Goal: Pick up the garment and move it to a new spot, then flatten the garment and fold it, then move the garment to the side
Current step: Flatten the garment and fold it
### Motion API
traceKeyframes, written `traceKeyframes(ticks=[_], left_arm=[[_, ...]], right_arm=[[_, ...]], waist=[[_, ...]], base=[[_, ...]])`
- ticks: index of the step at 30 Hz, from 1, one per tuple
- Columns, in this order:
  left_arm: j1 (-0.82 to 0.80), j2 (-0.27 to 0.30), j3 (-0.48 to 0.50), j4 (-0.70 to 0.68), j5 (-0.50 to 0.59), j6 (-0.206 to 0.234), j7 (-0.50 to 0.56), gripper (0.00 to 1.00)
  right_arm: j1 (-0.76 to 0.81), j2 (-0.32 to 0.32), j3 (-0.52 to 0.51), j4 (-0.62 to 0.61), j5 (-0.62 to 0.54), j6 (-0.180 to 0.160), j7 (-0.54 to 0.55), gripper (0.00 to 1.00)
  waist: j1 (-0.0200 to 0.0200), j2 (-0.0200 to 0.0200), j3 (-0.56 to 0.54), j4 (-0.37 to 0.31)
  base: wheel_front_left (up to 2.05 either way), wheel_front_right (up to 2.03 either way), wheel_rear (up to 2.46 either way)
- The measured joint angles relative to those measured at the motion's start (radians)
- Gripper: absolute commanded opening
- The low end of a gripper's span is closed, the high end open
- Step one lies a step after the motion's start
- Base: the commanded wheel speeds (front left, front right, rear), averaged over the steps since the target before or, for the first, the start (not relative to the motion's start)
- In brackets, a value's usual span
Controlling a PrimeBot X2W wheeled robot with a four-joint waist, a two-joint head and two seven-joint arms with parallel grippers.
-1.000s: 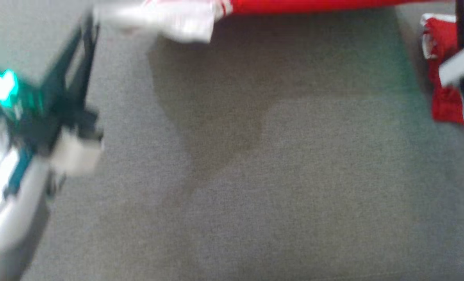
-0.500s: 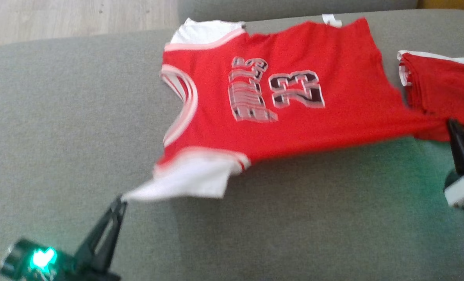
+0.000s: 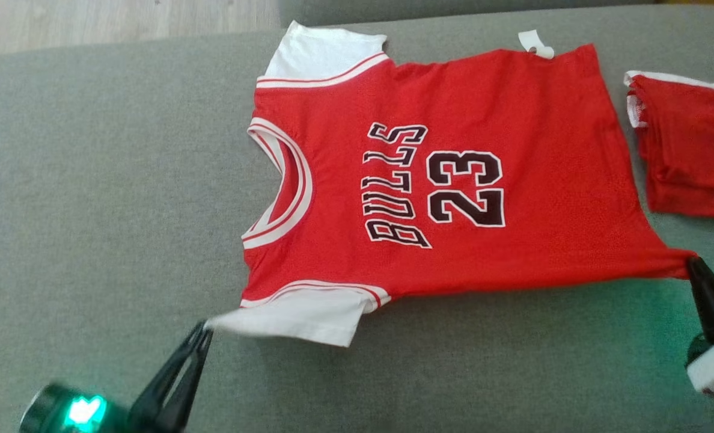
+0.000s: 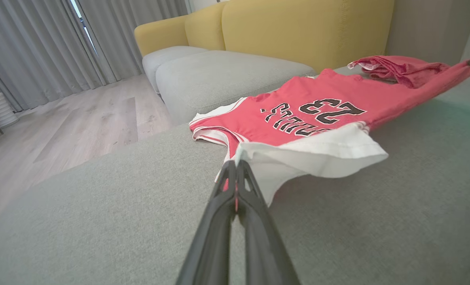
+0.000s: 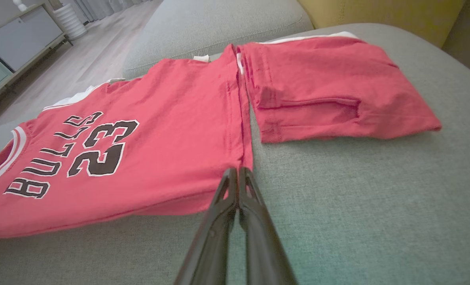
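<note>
Both grippers have drawn back toward the robot since half a second ago. The near edge of the jersey [image 3: 543, 150] has come with them and now runs nearly straight from one to the other.

At left, the left gripper [image 3: 204, 328] is pinched closed on the tip of the near white sleeve [image 3: 297, 316]. The left wrist view shows cloth caught between the meeting fingers, with the sleeve lifted slightly off the grey seat cushion [image 3: 92, 180].

In the middle, the jersey lies print-up on the cushion with its collar toward the left. The far sleeve and far edge rest flat.

At right, the right gripper [image 3: 692, 264] is clamped on the near hem corner [image 3: 675, 261], which is pulled to a point.

Holding opposite ends of one edge is presumably meant to keep the fabric taut — slack would leave wrinkles when it is laid down. The task appears to be in its flattening stage, with folding not yet begun.

Further right, a folded red garment [image 3: 687, 156] lies just beside the hem — near enough to snag if the jersey is dragged sideways.
</note>
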Motion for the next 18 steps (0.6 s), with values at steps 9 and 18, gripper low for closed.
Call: traceKeyframes(ticks=[9, 18], left_arm=[[-0.394, -0.087, -0.053, 0.181, 0.030, -0.097, 0.030, 0.00], [-0.676, -0.147, -0.069, 0.414, 0.069, -0.163, -0.009, 0.00]], right_arm=[[-0.196, 0.048, -0.006, 0.081, -0.078, 0.000, 0.049, 0.00], [-0.382, 0.047, 0.052, 0.200, -0.084, 0.000, 0.034, 0.00]], waist=[[0.0002, 0.0000, 0.072, 0.005], [0.0002, 0.0000, 0.147, -0.008]], base=[[0.00, 0.00, 0.00], [0.00, 0.00, 0.00]])
